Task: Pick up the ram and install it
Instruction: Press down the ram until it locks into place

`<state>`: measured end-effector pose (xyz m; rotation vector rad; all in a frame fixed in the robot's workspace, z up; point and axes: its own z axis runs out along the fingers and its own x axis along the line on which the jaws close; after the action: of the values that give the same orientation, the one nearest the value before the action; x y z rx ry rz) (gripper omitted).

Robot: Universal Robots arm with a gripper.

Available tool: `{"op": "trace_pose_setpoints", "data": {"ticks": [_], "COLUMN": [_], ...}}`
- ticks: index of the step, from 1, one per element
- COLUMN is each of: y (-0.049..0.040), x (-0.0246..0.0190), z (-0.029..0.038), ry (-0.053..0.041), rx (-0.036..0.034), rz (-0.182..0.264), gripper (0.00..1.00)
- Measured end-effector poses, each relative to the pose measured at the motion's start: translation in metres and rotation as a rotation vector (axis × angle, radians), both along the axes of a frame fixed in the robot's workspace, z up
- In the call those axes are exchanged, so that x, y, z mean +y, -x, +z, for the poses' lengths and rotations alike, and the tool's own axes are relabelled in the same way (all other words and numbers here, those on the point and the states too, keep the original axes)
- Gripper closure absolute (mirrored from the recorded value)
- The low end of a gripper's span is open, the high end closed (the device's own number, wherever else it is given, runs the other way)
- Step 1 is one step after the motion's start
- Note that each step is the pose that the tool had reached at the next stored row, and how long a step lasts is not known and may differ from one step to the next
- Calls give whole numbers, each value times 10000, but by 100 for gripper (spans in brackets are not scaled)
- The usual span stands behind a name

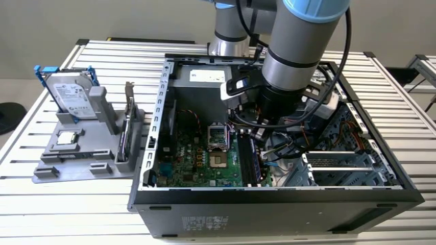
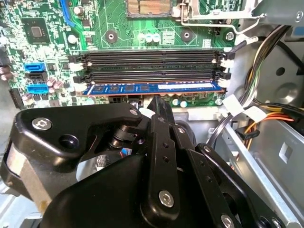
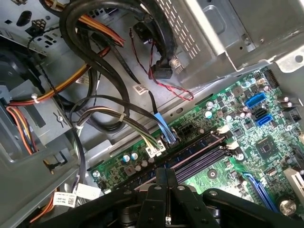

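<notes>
The gripper [image 2: 159, 107], its fingers together, hovers just above the ram [image 2: 152, 88], already seated in its motherboard [image 2: 118, 38] slot.

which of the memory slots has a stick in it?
The slot nearest the gripper: a blue ram sits there; the other slots are empty black.
</notes>
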<state>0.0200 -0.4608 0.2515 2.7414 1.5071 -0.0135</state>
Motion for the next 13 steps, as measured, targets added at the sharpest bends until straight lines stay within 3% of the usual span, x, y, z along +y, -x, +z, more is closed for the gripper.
{"op": "trace_pose_setpoints", "data": {"ticks": [13], "y": [-1], "x": [0], "z": [1], "ry": [-11], "rx": [0], "rz": [542], "gripper": [100]}}
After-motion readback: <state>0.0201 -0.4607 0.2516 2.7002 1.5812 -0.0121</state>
